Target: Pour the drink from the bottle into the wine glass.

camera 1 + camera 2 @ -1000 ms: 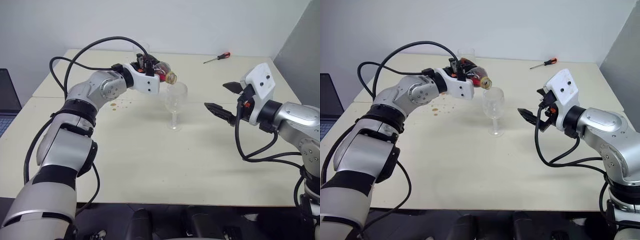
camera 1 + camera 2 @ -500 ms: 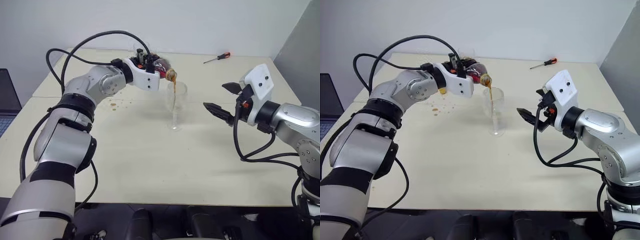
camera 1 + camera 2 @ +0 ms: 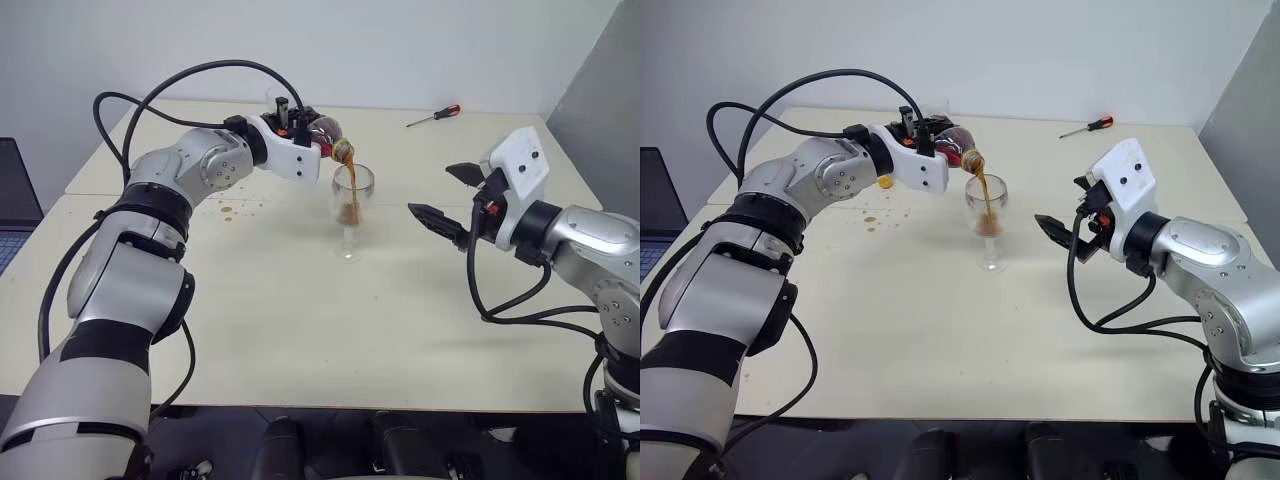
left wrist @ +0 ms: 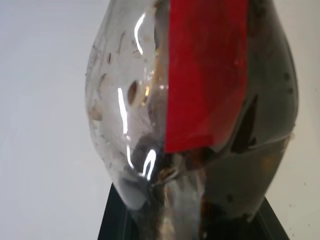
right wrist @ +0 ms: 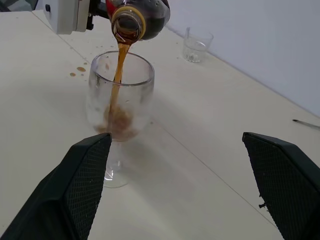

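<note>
My left gripper (image 3: pixel 298 132) is shut on the bottle (image 3: pixel 322 134), holding it tipped on its side with its mouth just above the wine glass (image 3: pixel 352 203). The dark brown drink (image 3: pixel 347 190) runs in a thin stream into the bowl and pools at its bottom. Up close in the left wrist view, the bottle (image 4: pixel 200 75) shows its red label and dark liquid. The wine glass (image 5: pixel 120 95) stands upright on the table in front of my right gripper (image 5: pixel 176 136). That right gripper (image 3: pixel 432 192) hangs open to the right of the glass, holding nothing.
A short clear tumbler (image 5: pixel 196 44) stands at the table's far side behind the bottle. A red-handled screwdriver (image 3: pixel 434 116) lies at the back right. Brown spill drops (image 3: pixel 235 210) mark the table left of the glass. A laptop edge (image 3: pixel 15 200) is at far left.
The bottle tipped a little further and the drink began to flow. The glass was empty a second ago and now holds some drink. The right arm has not moved.
</note>
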`<action>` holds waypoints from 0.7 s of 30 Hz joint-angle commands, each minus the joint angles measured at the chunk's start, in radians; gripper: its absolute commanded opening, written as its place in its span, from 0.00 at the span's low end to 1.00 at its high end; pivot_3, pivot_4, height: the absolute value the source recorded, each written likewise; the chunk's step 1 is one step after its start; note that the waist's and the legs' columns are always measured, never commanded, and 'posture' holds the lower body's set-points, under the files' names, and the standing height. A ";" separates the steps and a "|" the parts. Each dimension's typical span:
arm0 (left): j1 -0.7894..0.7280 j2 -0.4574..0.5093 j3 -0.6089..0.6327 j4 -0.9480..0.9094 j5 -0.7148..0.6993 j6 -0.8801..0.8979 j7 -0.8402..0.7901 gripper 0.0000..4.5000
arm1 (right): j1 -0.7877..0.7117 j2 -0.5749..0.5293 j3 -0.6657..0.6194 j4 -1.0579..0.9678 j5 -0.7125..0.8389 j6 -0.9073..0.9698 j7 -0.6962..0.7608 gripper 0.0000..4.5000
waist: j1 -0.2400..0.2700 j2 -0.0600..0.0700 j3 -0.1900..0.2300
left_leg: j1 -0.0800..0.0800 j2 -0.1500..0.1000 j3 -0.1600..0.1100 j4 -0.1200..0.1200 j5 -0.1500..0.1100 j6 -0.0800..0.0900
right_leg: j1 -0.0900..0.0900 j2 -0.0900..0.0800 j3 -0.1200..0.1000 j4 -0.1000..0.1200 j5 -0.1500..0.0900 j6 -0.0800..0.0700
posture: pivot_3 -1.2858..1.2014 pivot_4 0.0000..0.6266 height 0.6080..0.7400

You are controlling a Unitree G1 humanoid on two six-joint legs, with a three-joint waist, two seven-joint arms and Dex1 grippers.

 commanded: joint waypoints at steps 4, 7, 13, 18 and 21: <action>-0.056 0.005 0.003 -0.003 -0.002 0.004 0.028 0.17 | -0.009 -0.016 -0.022 -0.041 -0.008 -0.017 -0.006 1.00 | 0.000 0.000 0.000 | 0.000 0.000 0.000 0.000 0.000 0.000 | 0.000 0.000 0.000 0.000 0.000 0.000 | 0.52 0.24 1.00; -0.067 0.009 0.000 0.002 0.004 0.003 0.032 0.17 | -0.006 -0.016 -0.020 -0.043 -0.006 -0.016 -0.004 1.00 | 0.000 0.000 0.000 | 0.000 0.000 0.000 0.000 0.000 0.000 | 0.000 0.000 0.000 0.001 0.000 0.000 | 0.52 0.24 1.00; -0.071 0.008 -0.006 0.008 0.007 -0.002 0.035 0.17 | -0.007 -0.018 -0.018 -0.043 -0.006 -0.016 -0.002 1.00 | 0.000 0.000 0.000 | 0.000 0.000 0.000 0.001 0.000 0.000 | 0.000 0.000 0.000 0.001 0.000 0.000 | 0.52 0.24 1.00; -0.082 0.006 -0.007 0.014 0.013 -0.001 0.037 0.17 | -0.008 -0.015 -0.016 -0.041 -0.005 -0.014 -0.003 1.00 | 0.000 0.000 0.000 | 0.000 0.000 0.000 0.001 0.000 0.000 | 0.000 0.000 0.000 0.002 0.000 0.000 | 0.52 0.24 1.00; -0.085 0.008 -0.007 0.019 0.016 0.006 0.042 0.17 | -0.007 -0.013 -0.016 -0.043 -0.004 -0.013 -0.005 1.00 | 0.000 0.000 0.000 | 0.000 0.000 0.000 0.001 0.000 0.000 | 0.000 0.000 0.000 0.002 0.000 0.000 | 0.52 0.24 1.00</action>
